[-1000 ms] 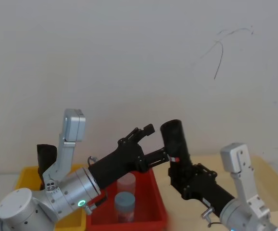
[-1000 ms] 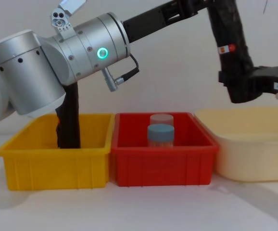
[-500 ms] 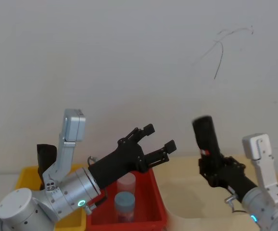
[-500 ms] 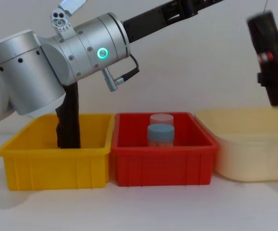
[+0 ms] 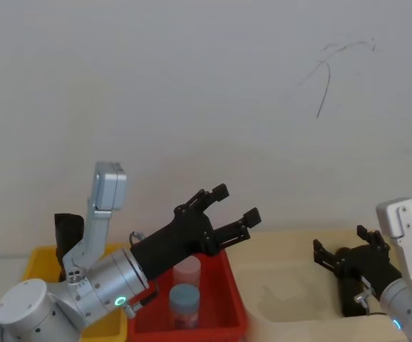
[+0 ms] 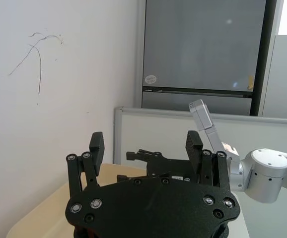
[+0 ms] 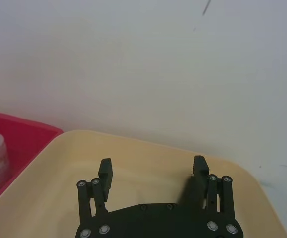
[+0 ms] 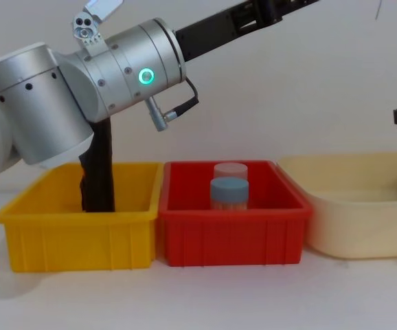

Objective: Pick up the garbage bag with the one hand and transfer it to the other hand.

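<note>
Left claw [image 5: 236,204]: raised above the far side of the red bin [image 8: 233,234], pointing toward 2 o'clock; its fingers are spread wide and hold nothing.
Right claw [image 5: 341,241]: low over the cream tub [image 5: 277,285], which sits at 3 o'clock from the red bin; its fingers are apart too, and empty.
Garbage bag [image 5: 349,296]: a dark shape inside the cream tub, just under the right claw at its 6 o'clock. I take it for the bag, but the sticker band is hidden and I cannot tell whether it stands or lies.
Second black roll [image 8: 101,165]: upright in the yellow bin [image 8: 75,234], at 9 o'clock from the red bin; not the one for the task.
Handling: I judge the roll light and quite stiff as a whole, but the shiny film is slippery and the outer layers may give under pressure.
Where to hold: across the middle of the cylinder, one finger on each side, with one end left free for the other claw.
</note>
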